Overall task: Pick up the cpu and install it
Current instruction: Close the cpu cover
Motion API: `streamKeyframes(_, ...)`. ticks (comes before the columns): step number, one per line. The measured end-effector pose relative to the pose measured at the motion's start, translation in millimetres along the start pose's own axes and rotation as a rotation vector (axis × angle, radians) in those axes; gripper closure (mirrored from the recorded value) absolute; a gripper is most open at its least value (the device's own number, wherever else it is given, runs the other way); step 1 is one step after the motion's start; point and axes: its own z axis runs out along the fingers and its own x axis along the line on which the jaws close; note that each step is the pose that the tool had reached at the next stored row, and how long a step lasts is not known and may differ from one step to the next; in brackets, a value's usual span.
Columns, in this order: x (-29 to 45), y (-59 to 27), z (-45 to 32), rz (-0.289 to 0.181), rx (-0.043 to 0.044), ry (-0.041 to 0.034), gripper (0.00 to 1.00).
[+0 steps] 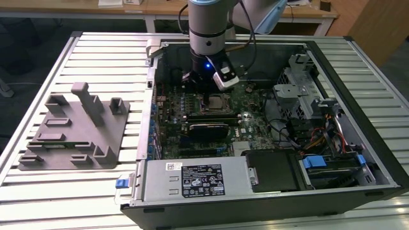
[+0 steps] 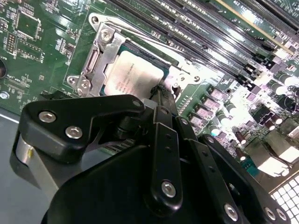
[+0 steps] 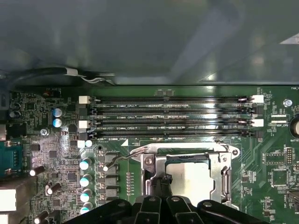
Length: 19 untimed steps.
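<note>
One small, flat, square cpu with a pale silver metal top point(image 3: 194, 176) lies seated inside the one bright metal socket frame point(image 3: 148, 162) on the green motherboard point(image 3: 273, 142). The one black hand point(image 3: 161, 183) comes down at the frame's edge, just beside the cpu's rim. It is clenched on nothing.

Four long black memory slots point(image 3: 168, 116) run side by side along the frame. Past them rises the grey case wall point(image 3: 149, 42). A row of silver-topped capacitors point(image 3: 86, 164) stands near the frame.

In the exterior view the silver arm point(image 1: 208, 28) stands upright over the frame, inside one open black computer case point(image 1: 268, 213). A grey metal drive cage point(image 1: 300, 91) rises to the frame's right as that view shows it. One grey plastic tray with upright blocks point(image 1: 64, 143) sits on the slatted metal counter point(image 1: 64, 201), outside the case and well apart from the frame.
</note>
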Motion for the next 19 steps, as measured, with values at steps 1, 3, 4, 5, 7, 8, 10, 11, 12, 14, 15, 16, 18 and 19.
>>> streamKeyframes(1,0.0,0.0,0.0,0.000,0.0000,0.0000,0.89)
streamKeyframes(3,0.2,0.0,0.2,0.000,-0.0002,-0.0001,0.89)
streamKeyframes(4,0.3,0.1,0.7,0.000,-0.0005,-0.0003,0.89)
streamKeyframes(5,0.5,0.1,1.2,0.000,-0.0005,-0.0003,0.89)
streamKeyframes(7,0.9,0.0,2.3,0.000,-0.0003,-0.0002,0.89)
streamKeyframes(8,1.1,0.0,2.7,0.000,-0.0002,-0.0002,0.89)
streamKeyframes(10,1.5,0.0,3.0,0.000,0.0000,0.0000,0.89)
streamKeyframes(11,1.7,0.0,3.3,0.000,-0.0001,-0.0001,0.89)
streamKeyframes(12,1.8,0.0,3.6,0.000,-0.0003,-0.0002,0.89)
streamKeyframes(14,2.3,0.0,3.9,0.000,-0.0001,-0.0001,0.89)
streamKeyframes(15,2.6,0.0,4.0,0.000,-0.0001,-0.0001,0.89)
streamKeyframes(16,2.8,0.0,4.1,0.000,-0.0001,-0.0001,0.89)
streamKeyframes(18,3.5,0.0,4.2,0.000,-0.0003,-0.0002,0.89)
streamKeyframes(19,3.7,0.0,4.3,0.000,-0.0003,-0.0002,0.89)
